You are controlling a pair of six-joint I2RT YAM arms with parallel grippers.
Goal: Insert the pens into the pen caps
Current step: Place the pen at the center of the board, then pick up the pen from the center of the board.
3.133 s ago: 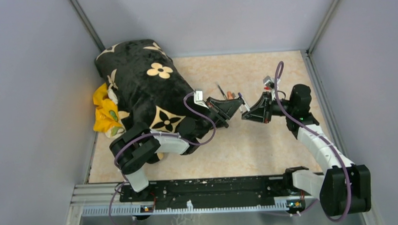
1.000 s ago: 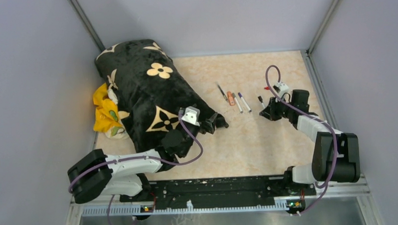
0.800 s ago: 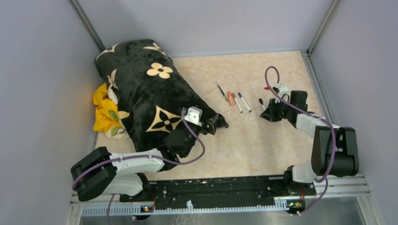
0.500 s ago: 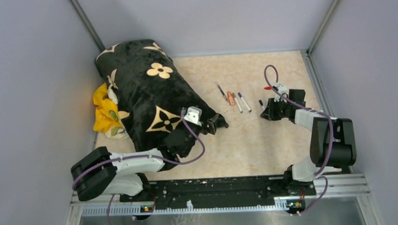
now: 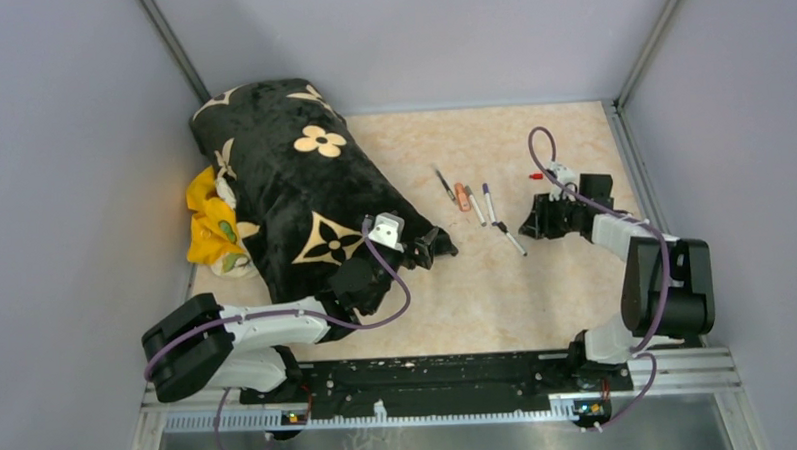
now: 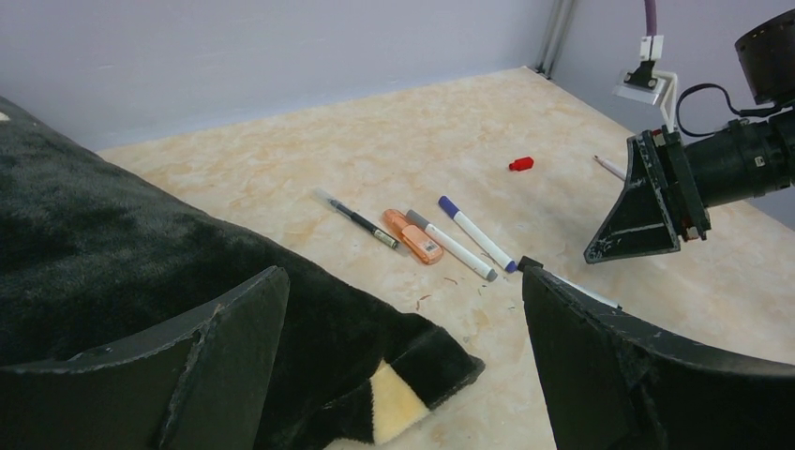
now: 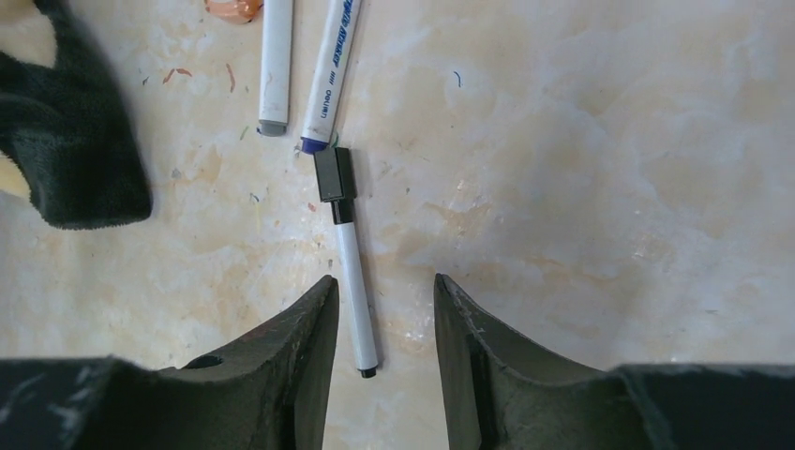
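Black-capped marker (image 7: pixel 349 281): lies flat on the table (image 7: pixel 609 141), cap end just beside the purple-capped marker (image 7: pixel 330 75).
My right pincer (image 7: pixel 382 281): jaws apart, held off to the right of the marker, gripping nothing.
Red cap (image 6: pixel 521 164): loose, well apart.
My left pincer (image 6: pixel 403 274): jaws wide apart, over the black blanket (image 6: pixel 112 244).

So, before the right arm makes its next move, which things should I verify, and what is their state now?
1. Jaws of the right pincer stand apart: ok.
2. The black-capped marker lies flat on the table, not gripped: ok.
3. The black cap sits on that marker's end: ok. Pushed fully home: cannot tell.
4. The black cap lies apart from the purple marker: cannot tell, they are very close.
5. The left pincer is open and empty, over the blanket: ok.
6. The red cap has a pen in it: not ok, it lies alone.
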